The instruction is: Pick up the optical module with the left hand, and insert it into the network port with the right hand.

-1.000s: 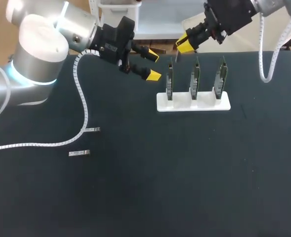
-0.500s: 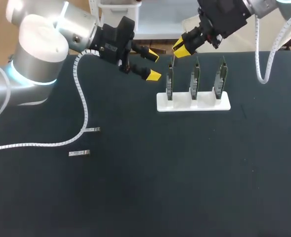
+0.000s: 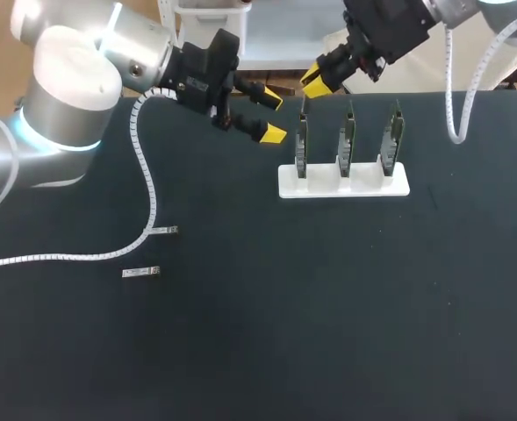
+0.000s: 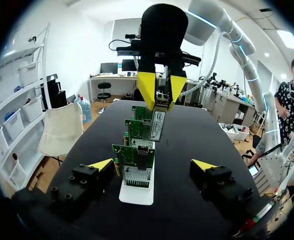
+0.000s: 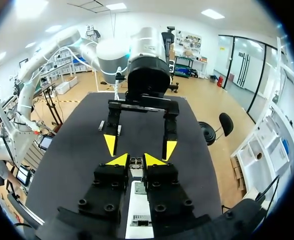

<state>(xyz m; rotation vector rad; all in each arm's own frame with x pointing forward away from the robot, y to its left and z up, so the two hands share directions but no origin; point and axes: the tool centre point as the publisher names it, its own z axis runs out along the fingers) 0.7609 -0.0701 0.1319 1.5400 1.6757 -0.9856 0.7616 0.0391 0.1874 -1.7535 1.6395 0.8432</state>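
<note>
1 optical module (image 4: 157, 125) hangs upright in right claw (image 4: 161, 102).

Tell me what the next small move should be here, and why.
Probably lower the right gripper slightly, steering the optical module toward the top of a network card. The gripper is shut on the module, which hangs upright over the row of cards in the white holder and is not yet inserted. The left gripper is open and empty beside them.
</note>
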